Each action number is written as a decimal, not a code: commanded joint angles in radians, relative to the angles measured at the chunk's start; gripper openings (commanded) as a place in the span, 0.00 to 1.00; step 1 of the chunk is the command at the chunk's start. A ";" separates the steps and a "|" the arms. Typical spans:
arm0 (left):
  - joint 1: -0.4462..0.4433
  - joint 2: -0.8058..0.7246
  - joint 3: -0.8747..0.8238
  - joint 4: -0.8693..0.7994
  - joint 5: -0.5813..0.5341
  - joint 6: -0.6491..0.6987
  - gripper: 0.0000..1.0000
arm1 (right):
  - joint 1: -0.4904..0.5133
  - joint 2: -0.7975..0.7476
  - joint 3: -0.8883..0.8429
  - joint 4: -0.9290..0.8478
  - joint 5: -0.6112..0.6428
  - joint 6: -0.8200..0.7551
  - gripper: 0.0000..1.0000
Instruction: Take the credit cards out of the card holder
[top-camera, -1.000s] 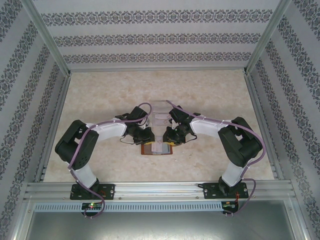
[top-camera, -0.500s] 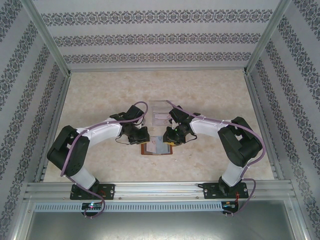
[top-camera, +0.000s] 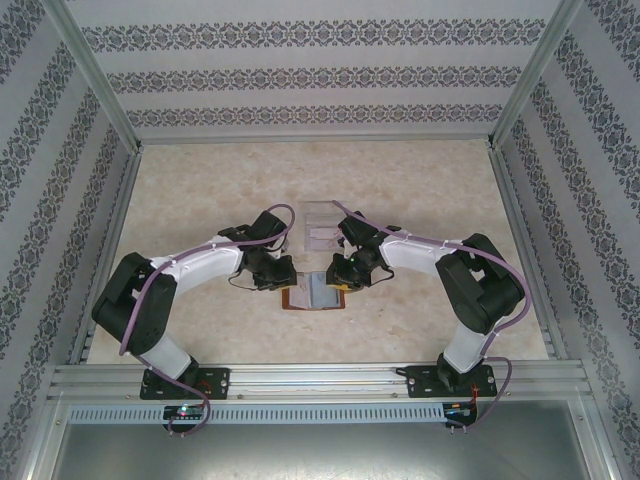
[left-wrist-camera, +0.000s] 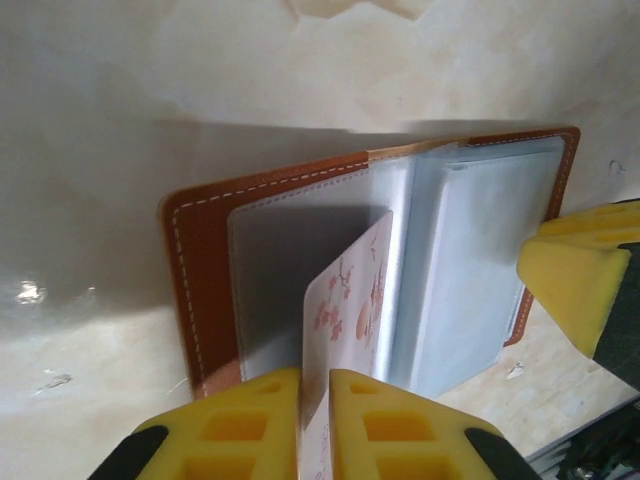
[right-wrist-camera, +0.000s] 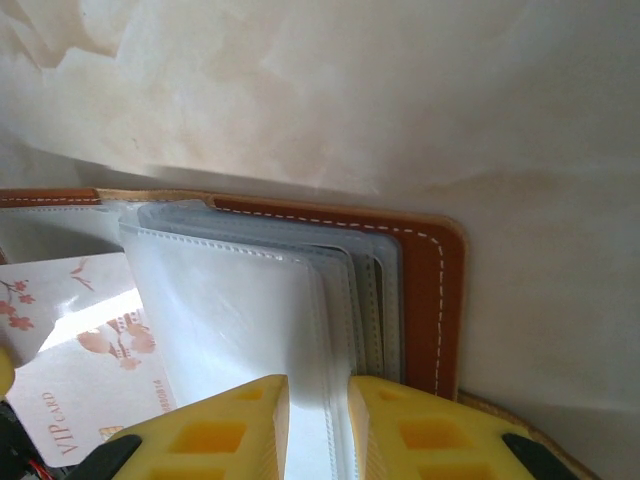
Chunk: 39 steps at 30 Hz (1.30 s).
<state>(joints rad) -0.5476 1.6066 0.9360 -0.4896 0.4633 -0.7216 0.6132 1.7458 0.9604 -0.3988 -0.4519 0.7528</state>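
The card holder (top-camera: 312, 294) lies open on the table (top-camera: 200, 200) between the two arms. The left gripper (left-wrist-camera: 315, 390) is clenched on the near end of a whitish-pink card (left-wrist-camera: 345, 300) (blossom print; whether its far end sits in a pocket I cannot tell). The right gripper (right-wrist-camera: 318, 400) pinches the holder's clear sleeves (right-wrist-camera: 240, 310), pinning them. The card looks light, stiff and slick, the sleeves soft and clingy. The best hold is probably flat across the card's exposed end, drawing straight out so it neither bends nor slips
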 joint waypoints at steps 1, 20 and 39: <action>0.004 0.022 0.003 0.072 0.071 -0.027 0.18 | 0.010 0.034 -0.007 -0.054 0.012 -0.018 0.26; -0.026 0.021 0.010 0.016 0.106 -0.010 0.18 | 0.009 0.040 0.004 -0.058 0.011 -0.020 0.26; -0.048 0.010 0.050 -0.065 0.063 0.030 0.07 | 0.008 -0.006 0.018 -0.093 0.037 -0.027 0.26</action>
<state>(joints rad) -0.5880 1.6257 0.9512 -0.4942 0.5640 -0.7284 0.6132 1.7493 0.9733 -0.4179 -0.4503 0.7486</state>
